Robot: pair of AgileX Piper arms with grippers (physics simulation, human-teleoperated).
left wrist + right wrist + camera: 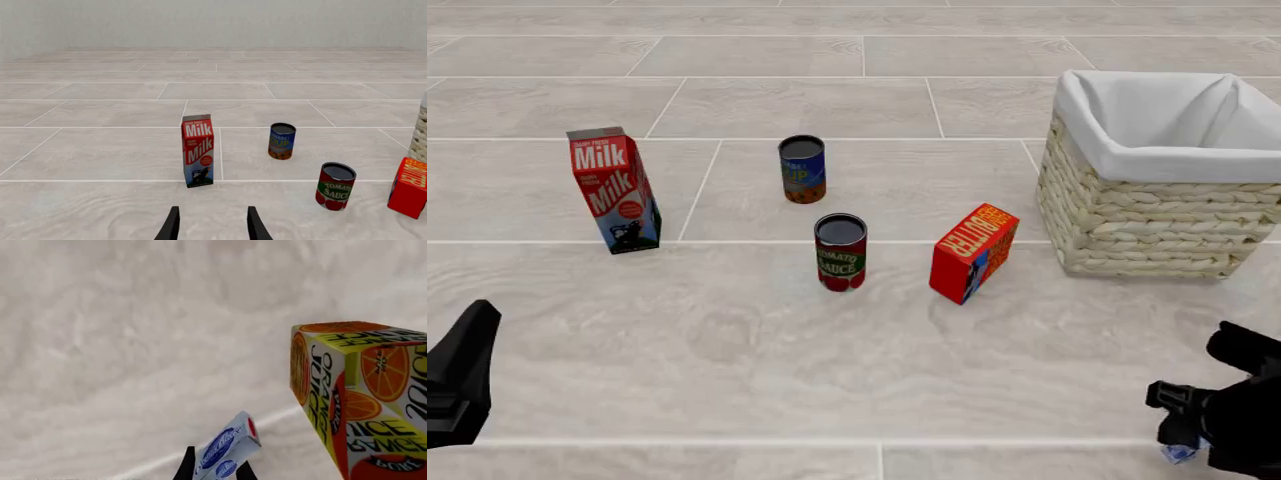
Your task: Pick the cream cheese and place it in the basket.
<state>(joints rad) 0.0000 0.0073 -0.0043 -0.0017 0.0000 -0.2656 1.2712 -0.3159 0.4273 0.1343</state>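
The right gripper [215,471] has its jaws closed on the cream cheese [225,450], pinching the small blue box by its lower end so that most of it sticks out tilted beyond the fingertips; an orange juice carton [360,400] stands close beside it. In the front view the right gripper [1178,430] sits low at the near right, with only a sliver of blue showing under it, well apart from the basket [1148,215] farther ahead. The step in hand looks like carrying the box to the basket: lift it clear of the carton first, keep the grip firm since it holds only the box's end, then travel forward and rise above the cloth-lined rim before opening. The left gripper [212,225] hovers idle with its jaws parted and empty, facing the milk carton [198,151].
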